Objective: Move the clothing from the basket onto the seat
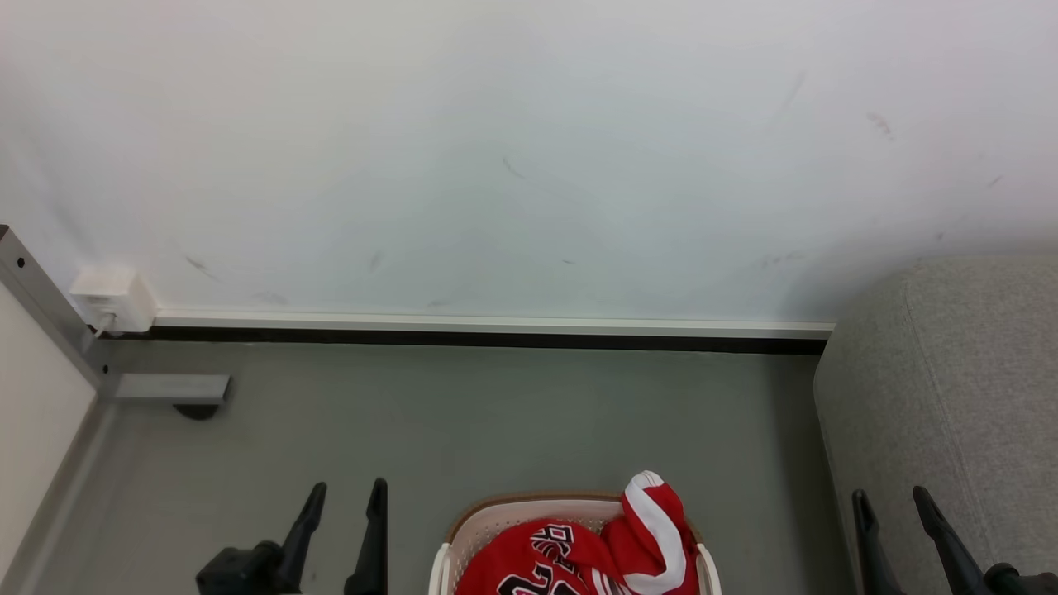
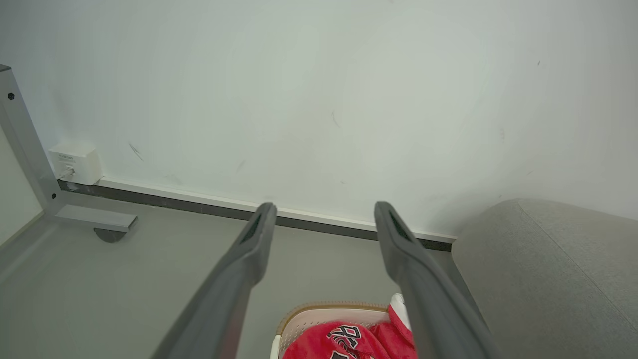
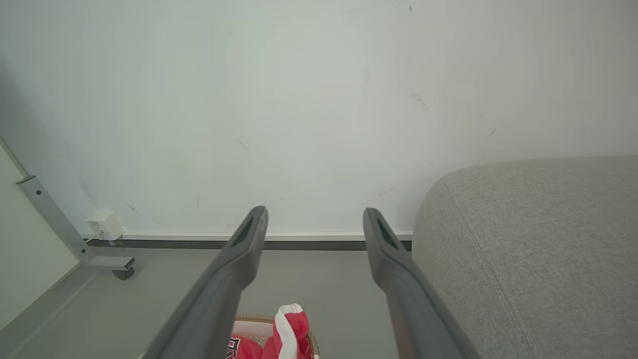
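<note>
Both grippers released and holding nothing; red jersey (image 1: 579, 555) lies in the basket (image 1: 529, 506).

In the head view, the basket stands on the grey floor (image 1: 496, 413) at 6 o'clock. The jersey is heaped inside it, and one fold with a white trim band rises above the brown rim at the basket's right side. The left gripper (image 1: 349, 486) is at 7 o'clock, fingers parted, just beside the basket and not touching it. The right gripper (image 1: 890, 492) is at 5 o'clock, fingers parted, in front of the sofa (image 1: 950, 388). The sofa fills the 3 to 5 o'clock sector, apart from the basket, its rounded end near the wall (image 1: 529, 149). A white box (image 1: 111, 297) sits on the skirting at 9 o'clock, beside a grey metal frame leg (image 1: 45, 310).
</note>
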{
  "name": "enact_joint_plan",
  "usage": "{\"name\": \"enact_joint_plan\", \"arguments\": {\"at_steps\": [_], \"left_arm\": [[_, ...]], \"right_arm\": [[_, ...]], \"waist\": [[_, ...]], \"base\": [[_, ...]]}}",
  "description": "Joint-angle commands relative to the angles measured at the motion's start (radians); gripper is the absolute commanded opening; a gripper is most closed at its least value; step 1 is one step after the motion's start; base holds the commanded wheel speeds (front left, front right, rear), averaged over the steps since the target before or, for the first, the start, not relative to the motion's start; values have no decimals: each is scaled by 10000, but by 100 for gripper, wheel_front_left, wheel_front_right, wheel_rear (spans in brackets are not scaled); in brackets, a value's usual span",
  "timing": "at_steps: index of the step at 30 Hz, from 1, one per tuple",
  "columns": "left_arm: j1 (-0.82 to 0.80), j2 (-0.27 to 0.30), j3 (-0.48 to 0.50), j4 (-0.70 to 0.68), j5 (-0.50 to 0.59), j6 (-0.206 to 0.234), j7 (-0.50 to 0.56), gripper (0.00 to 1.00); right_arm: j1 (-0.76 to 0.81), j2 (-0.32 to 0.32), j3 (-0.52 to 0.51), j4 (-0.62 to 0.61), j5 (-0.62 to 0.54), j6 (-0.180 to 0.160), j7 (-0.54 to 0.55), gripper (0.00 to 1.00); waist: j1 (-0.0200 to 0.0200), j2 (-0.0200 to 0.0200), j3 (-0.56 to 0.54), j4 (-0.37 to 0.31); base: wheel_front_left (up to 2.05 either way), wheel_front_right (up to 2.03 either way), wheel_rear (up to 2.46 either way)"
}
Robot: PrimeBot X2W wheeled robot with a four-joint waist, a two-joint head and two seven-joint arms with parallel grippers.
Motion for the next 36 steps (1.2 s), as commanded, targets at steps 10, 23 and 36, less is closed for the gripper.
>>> {"name": "enact_joint_plan", "arguments": {"at_steps": [10, 23, 36], "left_arm": [[124, 91, -28, -7, 920, 84, -284, 100], [259, 96, -159, 16, 1915, 111, -512, 100], [315, 97, -284, 150, 1983, -76, -596, 100]], "right_arm": [[147, -24, -177, 121, -561, -17, -259, 100], [246, -36, -182, 224, -1062, -20, -512, 100], [341, -104, -1, 281, -888, -21, -597, 100]], "waist": [[0, -1, -23, 54], [0, -1, -61, 50], [0, -1, -59, 4]], "base": [[0, 0, 0], [0, 0, 0], [0, 0, 0]]}}
